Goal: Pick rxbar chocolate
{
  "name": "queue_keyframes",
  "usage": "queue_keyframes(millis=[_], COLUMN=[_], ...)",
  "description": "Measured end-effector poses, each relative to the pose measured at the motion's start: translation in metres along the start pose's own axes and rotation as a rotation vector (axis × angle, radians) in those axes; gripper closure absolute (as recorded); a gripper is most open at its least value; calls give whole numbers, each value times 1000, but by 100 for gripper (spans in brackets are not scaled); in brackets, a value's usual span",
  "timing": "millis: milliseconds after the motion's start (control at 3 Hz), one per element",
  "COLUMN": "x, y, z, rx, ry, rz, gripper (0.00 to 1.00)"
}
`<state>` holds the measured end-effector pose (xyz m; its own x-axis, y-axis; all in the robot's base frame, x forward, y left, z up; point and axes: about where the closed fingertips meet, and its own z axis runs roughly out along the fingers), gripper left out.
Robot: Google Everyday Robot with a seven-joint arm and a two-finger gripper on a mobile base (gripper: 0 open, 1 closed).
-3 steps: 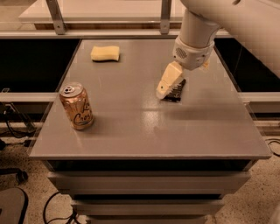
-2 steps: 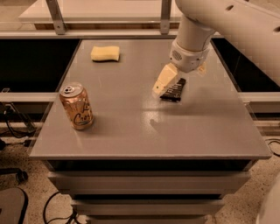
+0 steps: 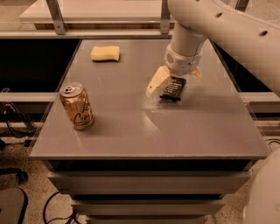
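Observation:
The rxbar chocolate (image 3: pixel 173 89), a small flat black wrapper bar, lies on the grey table (image 3: pixel 144 127) right of centre. My gripper (image 3: pixel 175 83) hangs from the white arm directly over the bar. It is open, with one cream finger (image 3: pixel 156 81) left of the bar and the other (image 3: pixel 197 74) at its far right. The bar lies flat between them on the table.
A tan drink can (image 3: pixel 77 106) stands upright near the table's front left. A yellow sponge (image 3: pixel 105 53) lies at the back left. The white arm (image 3: pixel 227 30) reaches in from the upper right. A second table (image 3: pixel 96 11) stands behind, and cables lie on the floor at left.
The gripper has come down around the bar, and its left finger now stands further left of the bar. The bar, can and sponge have not moved.

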<state>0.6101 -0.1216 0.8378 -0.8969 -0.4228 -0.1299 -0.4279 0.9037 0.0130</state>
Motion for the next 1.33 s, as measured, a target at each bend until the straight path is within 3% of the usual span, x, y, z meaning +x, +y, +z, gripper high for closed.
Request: queue_keyframes(millis=[333,1000,1333], x=[-4,-11,-15], y=[-1,1,5], z=[10,23,28], rx=[-3,-6,-10], ry=[10,33,43], rz=[44,69,55], gripper=[0,0,16])
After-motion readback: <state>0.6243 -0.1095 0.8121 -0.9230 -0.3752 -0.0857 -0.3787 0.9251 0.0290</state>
